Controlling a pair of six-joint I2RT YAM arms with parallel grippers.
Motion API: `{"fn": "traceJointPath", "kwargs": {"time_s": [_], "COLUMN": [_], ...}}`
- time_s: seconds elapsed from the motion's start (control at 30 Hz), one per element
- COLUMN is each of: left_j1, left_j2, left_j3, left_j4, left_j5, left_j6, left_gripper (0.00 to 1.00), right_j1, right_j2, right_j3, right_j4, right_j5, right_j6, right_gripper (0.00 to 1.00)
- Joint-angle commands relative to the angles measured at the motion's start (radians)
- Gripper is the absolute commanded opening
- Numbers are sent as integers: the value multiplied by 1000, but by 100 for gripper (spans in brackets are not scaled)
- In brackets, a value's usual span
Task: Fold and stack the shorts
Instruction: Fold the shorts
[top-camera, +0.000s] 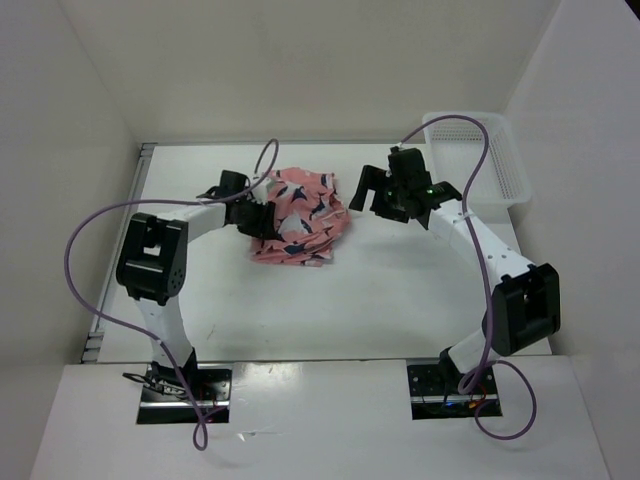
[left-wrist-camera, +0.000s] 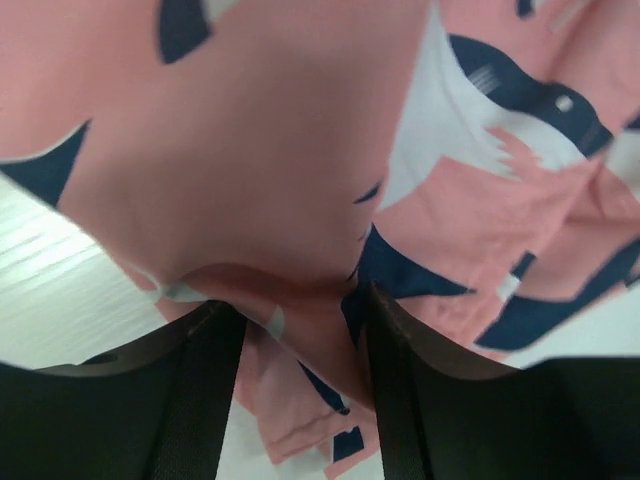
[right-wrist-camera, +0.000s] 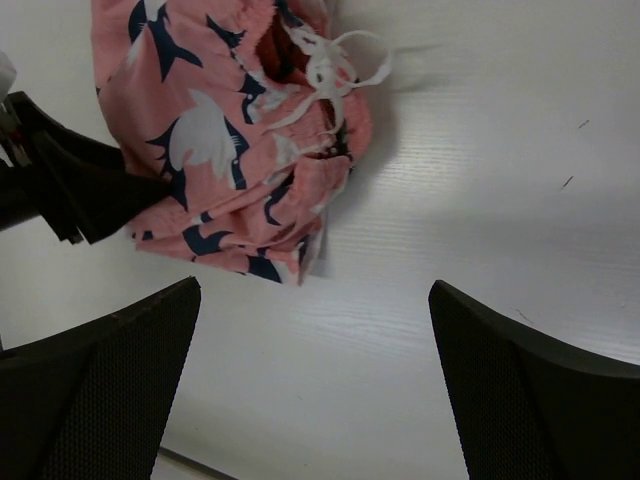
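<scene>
The salmon-pink shorts (top-camera: 300, 216) with navy and white shapes lie crumpled in a heap at the middle of the white table (top-camera: 400, 300). My left gripper (top-camera: 256, 217) is at the heap's left edge. In the left wrist view its fingers (left-wrist-camera: 205, 400) stand partly closed with a thick fold of the shorts (left-wrist-camera: 300, 200) between the tips. My right gripper (top-camera: 372, 190) is open and empty, hovering to the right of the heap. In the right wrist view the shorts (right-wrist-camera: 230, 150) and their white drawstring (right-wrist-camera: 335, 65) lie ahead of the open fingers (right-wrist-camera: 110, 390).
A white mesh basket (top-camera: 478, 160) stands at the table's far right corner, behind my right arm. White walls close in the table on the left, back and right. Purple cables loop off both arms.
</scene>
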Motion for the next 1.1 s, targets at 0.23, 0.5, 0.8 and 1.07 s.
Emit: {"fn": "traceJointPath", "kwargs": {"time_s": [0.23,0.5,0.8,1.07], "left_j1": [2,32,32,-40], "left_j2": [-127,-250,-296,-172], "left_j3": [184,273,292,202], "left_j4": [-247,-297,-189,-24], "left_j5": [-17,-19,15,104], "left_j6": [5,5,5,5], "left_gripper": [100,100,100,72], "right_j1": [9,-12,-42,70], "right_j2": [3,3,53,303], "right_j3": [78,164,255,339], "right_j4": [-4,-57,-125,8], "right_j5": [81,143,157,-56], "right_j6": [-46,-96,-118,-81], "right_gripper": [100,100,100,5]}}
